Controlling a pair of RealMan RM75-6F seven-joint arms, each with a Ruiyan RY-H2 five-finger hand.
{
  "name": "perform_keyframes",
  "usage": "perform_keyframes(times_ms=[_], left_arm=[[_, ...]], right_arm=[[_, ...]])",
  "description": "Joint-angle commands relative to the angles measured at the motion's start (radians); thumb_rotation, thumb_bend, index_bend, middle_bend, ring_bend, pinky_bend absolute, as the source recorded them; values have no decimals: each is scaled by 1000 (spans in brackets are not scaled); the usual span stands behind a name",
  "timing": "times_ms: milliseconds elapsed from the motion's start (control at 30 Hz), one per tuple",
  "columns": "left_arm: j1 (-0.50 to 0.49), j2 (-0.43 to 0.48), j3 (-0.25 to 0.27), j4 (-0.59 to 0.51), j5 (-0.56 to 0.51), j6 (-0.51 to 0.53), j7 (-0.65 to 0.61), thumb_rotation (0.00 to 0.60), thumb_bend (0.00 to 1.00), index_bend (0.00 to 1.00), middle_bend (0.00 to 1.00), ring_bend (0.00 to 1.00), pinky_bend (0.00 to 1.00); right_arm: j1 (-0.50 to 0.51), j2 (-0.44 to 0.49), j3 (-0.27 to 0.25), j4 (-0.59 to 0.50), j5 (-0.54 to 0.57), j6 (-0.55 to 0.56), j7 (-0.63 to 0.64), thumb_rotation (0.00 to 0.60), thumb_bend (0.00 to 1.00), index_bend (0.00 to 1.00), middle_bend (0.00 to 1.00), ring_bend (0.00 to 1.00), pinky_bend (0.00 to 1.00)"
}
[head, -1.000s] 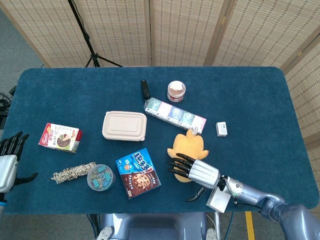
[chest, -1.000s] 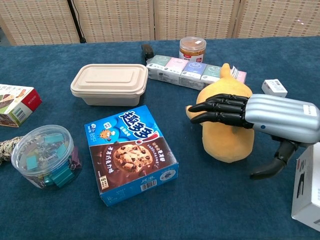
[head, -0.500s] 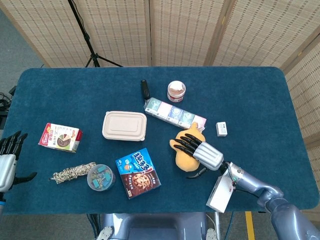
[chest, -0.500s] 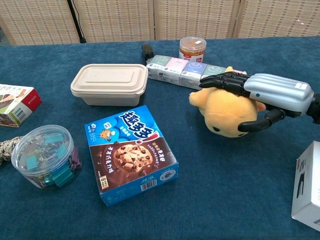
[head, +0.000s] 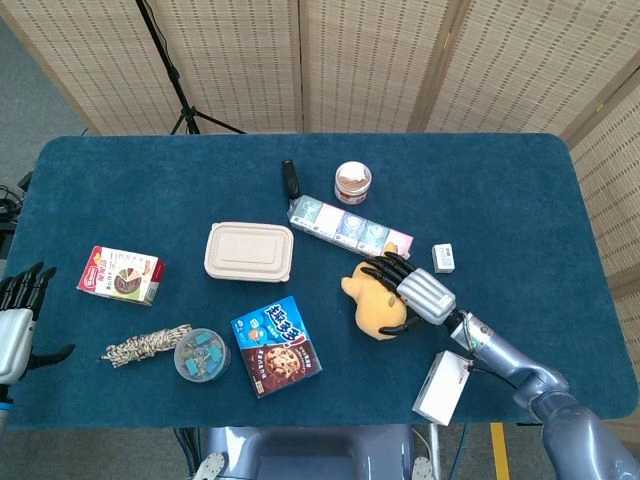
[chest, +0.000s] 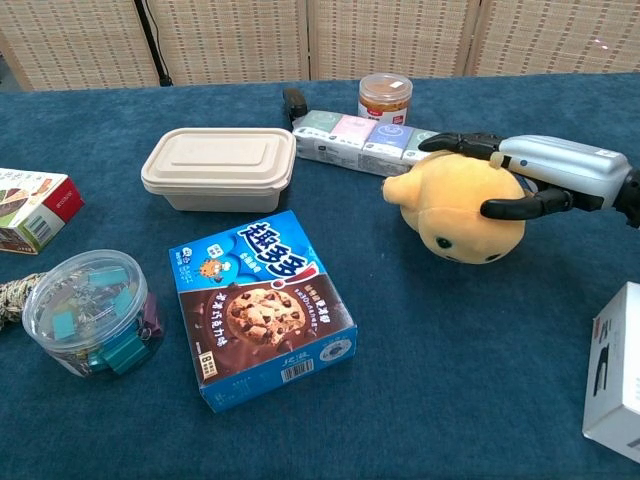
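Observation:
A yellow plush toy (head: 372, 305) (chest: 460, 215) lies right of the table's middle, just in front of a row of tissue packs (head: 350, 227) (chest: 365, 137). My right hand (head: 420, 290) (chest: 555, 175) rests open against the toy at its right side, fingers over the top and thumb against the front. My left hand (head: 15, 320) shows only in the head view, at the table's left edge. Its fingers are spread and it holds nothing. The nearest thing to it is a red and white box (head: 121, 275) (chest: 30, 208).
A blue cookie box (head: 276, 346) (chest: 265, 305), a clear tub of binder clips (head: 201, 354) (chest: 90, 312) and a rope bundle (head: 147, 343) lie front left. A beige lunch box (head: 249, 251), a jar (head: 353, 182), a small white box (head: 443, 258) and a larger white box (head: 441, 388) surround the toy.
My right hand has moved away from me, staying open against the toy. The toy has shifted slightly toward the tissue packs. My left hand has stayed put.

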Motion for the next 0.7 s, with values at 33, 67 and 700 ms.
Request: perform_keyframes(times_ms=[33,67,700], left_arm=[[0,1,-1,1,-1,0,-3,600,0,0,0,0,0],[0,1,-1,1,-1,1,-3,600,0,0,0,0,0],[5,7,5,-2,16,6,-15,600,0,0,0,0,0]], right_arm=[[-2,3,0,-2,3,2,14,0,0,0,0,0,0],[-3,4,-1,-4,1,11,15,0,0,0,0,0,0],[-1,99,-48,-276,-134,266,-199,0,0,0,0,0,0]])
